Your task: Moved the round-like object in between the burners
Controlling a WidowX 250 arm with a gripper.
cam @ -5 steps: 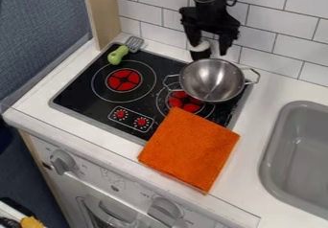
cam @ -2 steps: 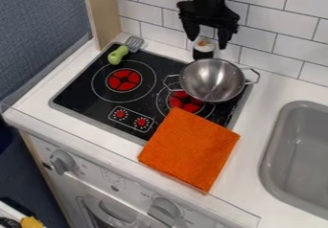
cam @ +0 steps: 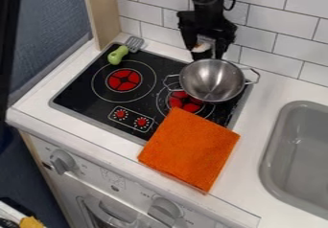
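Dropping lower since the last frame, my gripper [cam: 205, 51] is settling around the small round piece [cam: 202, 53], which is standing beyond the metal pot [cam: 211, 81], near the tiled wall [cam: 275, 11]. A moment ago I was hanging higher, with more of its pale top showing; now I am covering more of it. I am not clenching it yet, and the pot's far rim is hiding its foot. I am taking this piece as the one to move, and I judge that I am at the picking-up step, with the carrying still ahead. Its goal is lying to the near left, on the black strip between the left burner [cam: 123, 80] and the right burner [cam: 184, 100], which the pot is partly covering. Once the grip is sure, I am going to need a straight lift high enough to clear the pot's rim and its left handle, or I am risking a knock that shifts it. The orange cloth [cam: 189, 150] is lying still over the stove's near right corner, and the green-handled spatula [cam: 118, 54] is keeping to the far left, both out of my likely path.
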